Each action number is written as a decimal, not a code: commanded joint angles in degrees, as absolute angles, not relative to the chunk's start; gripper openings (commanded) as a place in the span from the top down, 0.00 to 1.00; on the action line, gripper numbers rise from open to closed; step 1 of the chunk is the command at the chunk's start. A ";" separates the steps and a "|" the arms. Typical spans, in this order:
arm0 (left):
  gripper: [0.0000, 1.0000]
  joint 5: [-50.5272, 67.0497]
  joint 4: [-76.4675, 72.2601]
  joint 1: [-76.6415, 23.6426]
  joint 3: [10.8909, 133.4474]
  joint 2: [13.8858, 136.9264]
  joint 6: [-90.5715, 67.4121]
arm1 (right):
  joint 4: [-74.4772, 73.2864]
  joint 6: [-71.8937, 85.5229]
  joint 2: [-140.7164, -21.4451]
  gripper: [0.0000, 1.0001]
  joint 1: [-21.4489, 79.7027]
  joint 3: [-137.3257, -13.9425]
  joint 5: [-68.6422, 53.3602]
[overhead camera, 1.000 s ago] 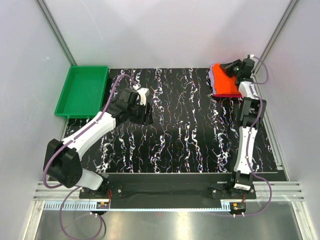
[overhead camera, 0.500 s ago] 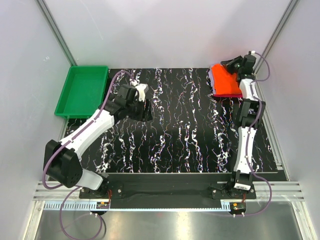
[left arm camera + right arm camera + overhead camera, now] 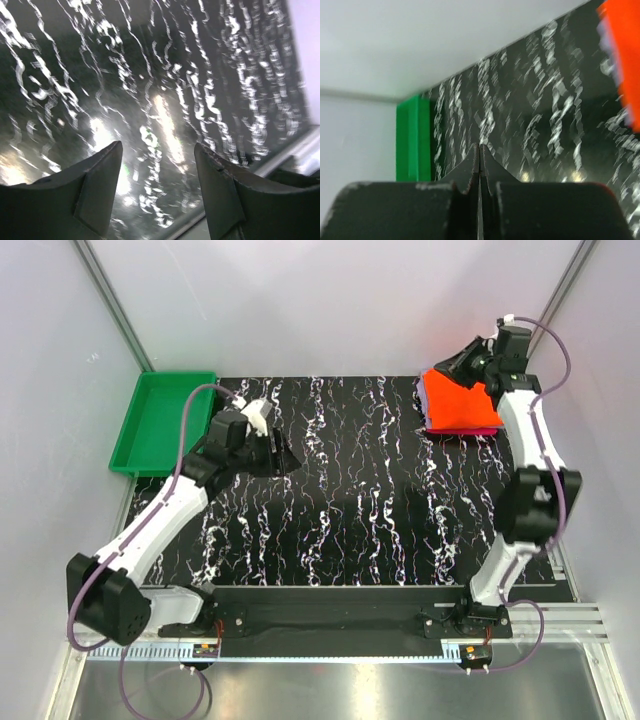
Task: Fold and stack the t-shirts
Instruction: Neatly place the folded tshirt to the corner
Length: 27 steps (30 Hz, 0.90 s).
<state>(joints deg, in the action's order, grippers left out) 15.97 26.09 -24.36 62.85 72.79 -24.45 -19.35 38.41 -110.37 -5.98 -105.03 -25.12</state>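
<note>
You're looking into a robotics lab cell: plain white panel walls [image 3: 330, 300] on bare aluminium frame posts [image 3: 112, 302] box in a black, white-veined bench [image 3: 370, 510]. A slotted metal rail [image 3: 585, 625] carries two cabled robot arms [image 3: 165, 515].

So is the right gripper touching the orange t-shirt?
Apart. The right wrist view shows the shut right gripper empty, with bare table between it and the orange t-shirt.

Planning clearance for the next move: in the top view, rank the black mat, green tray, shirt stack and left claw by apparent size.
1. Black mat, by far the largest.
2. Green tray.
3. Shirt stack, orange-red on top, somewhat smaller than the tray.
4. Left claw, smallest, even though it is raised nearer the camera.
</note>
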 commanded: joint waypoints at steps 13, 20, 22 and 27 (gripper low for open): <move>0.29 19.51 0.28 -23.91 25.18 41.68 -52.89 | -6.69 49.91 -61.37 0.96 7.29 -35.63 -32.34; 0.27 17.93 -11.33 -23.82 7.24 24.36 -65.99 | 3.70 58.88 -44.07 0.92 7.38 -11.80 -35.68; 0.27 17.32 -12.82 -23.73 4.15 18.41 -68.98 | 2.38 59.85 -40.10 0.88 7.38 -9.59 -36.29; 0.26 16.87 -16.25 -23.73 -8.05 6.52 -77.57 | -2.68 65.91 -25.07 0.68 7.38 -0.09 -36.92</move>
